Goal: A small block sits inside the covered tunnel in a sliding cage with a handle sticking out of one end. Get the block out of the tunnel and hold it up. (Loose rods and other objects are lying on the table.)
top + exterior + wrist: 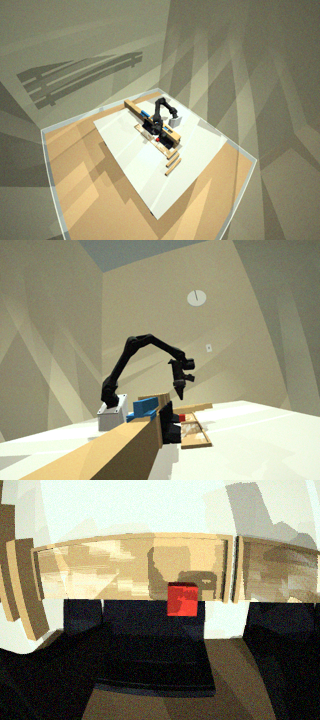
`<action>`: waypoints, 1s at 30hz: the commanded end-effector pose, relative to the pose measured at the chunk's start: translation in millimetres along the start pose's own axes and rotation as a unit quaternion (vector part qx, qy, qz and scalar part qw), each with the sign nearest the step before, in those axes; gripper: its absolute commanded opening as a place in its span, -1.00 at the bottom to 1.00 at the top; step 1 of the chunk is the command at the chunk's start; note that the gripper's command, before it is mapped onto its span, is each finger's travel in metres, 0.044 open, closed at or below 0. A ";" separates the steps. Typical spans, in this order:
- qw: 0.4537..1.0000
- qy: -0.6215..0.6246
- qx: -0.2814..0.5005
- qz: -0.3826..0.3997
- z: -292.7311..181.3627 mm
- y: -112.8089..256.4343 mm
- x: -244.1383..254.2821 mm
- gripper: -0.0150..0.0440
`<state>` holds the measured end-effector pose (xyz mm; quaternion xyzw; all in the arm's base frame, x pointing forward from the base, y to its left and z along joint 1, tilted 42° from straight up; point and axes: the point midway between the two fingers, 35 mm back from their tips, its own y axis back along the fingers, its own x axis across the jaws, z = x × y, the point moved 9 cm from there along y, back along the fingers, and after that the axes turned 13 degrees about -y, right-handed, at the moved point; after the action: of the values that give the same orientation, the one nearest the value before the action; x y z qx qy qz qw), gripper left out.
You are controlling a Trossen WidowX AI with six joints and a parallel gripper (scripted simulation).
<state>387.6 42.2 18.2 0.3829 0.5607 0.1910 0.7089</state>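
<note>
The wooden tunnel (174,134) has an opening in its top with blue and white showing inside. A blue handle-like piece (145,113) (146,406) stands on the long wooden bar (132,107) (103,444) at one end. A small red block (157,139) (182,417) (182,602) is outside the tunnel, at the front edge of a black piece (155,650). I cannot tell whether another block is in the cage. My gripper (163,136) (181,398) is open and empty, pointing down above the black pieces, clear of the red block. Its fingers blend into black in the wrist view.
Two shallow wooden-rimmed trays (196,446) (125,536) lie end to end in front of the black pieces. Several loose wooden rods (173,166) (26,590) lie past one end. The white arm base (175,122) (112,422) stands behind the tunnel.
</note>
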 end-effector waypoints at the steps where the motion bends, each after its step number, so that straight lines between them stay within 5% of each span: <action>1: 1.000 0.004 0.000 -0.004 -0.9 -8.9 0.8 1.00; 30: 1.000 0.004 -0.001 -0.006 -2.0 -57.4 -1.2 1.00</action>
<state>379.3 9.4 -18.8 0.3816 0.5607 0.1904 0.7097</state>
